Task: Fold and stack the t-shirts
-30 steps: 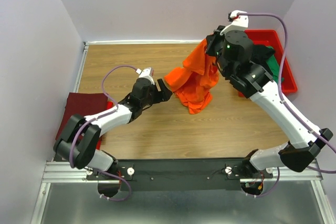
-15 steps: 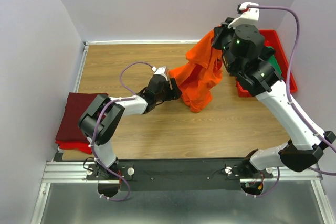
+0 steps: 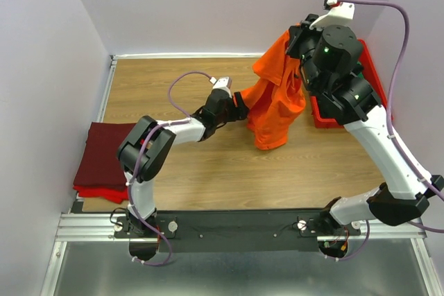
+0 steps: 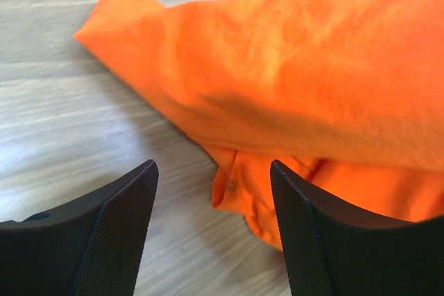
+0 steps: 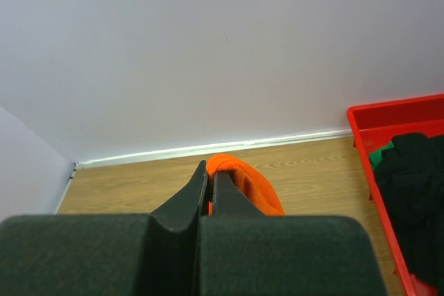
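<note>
From above, the orange t-shirt (image 3: 276, 105) hangs limp from the right jaws, its lower end bunched on the worktop (image 3: 208, 178), with the left jaws just beside it. At the left wrist, my jaws stand spread and empty before a loose edge hanging above the wood. The cloth looks soft and light, so I'd pinch that edge. At the right wrist, the jaws press together on a fold of orange cloth.
</note>
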Available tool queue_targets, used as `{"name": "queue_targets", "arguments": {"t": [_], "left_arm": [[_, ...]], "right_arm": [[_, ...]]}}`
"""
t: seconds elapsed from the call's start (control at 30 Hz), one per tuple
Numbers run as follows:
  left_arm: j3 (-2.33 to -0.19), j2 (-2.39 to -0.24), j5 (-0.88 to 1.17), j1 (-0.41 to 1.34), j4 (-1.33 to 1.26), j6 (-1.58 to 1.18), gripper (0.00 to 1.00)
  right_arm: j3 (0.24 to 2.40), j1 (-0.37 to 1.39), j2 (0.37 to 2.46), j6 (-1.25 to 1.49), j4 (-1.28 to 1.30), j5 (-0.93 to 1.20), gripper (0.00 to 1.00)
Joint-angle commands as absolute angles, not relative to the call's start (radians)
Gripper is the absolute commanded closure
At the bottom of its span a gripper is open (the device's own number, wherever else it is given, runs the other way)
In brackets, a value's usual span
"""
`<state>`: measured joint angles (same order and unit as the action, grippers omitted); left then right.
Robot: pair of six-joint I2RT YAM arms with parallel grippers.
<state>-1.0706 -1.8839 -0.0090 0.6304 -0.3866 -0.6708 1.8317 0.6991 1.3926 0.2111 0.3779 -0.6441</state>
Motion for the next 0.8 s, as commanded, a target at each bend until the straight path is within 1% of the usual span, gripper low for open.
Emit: {"name": "queue_targets", "arguments": {"t": [0.0,0.2,0.53,0.77], "left_arm": [[-1.115,-1.934,-0.041,0.653,-0.413,-0.650,0.27],[-1.152,-1.973,-0.049,0.676,-0.420,-0.643,0.30],[-1.216,-1.997,-0.077,0.721,-0.440,-0.603,0.30],[-1.235,-2.017,-0.144,0.729,-0.446,-0.615,0.31]], "right_arm": [[1.904,0.698,1.391,0.189,0.379,-0.664,1.00],[1.928,0.698,1.399,0.181,0.387,-0.663,1.00],[1.948,0.699,1.419,0.181,0.403,-0.657,1.00],[1.976,0.698,1.433,0.187,0.416,-0.638,0.99]]}}
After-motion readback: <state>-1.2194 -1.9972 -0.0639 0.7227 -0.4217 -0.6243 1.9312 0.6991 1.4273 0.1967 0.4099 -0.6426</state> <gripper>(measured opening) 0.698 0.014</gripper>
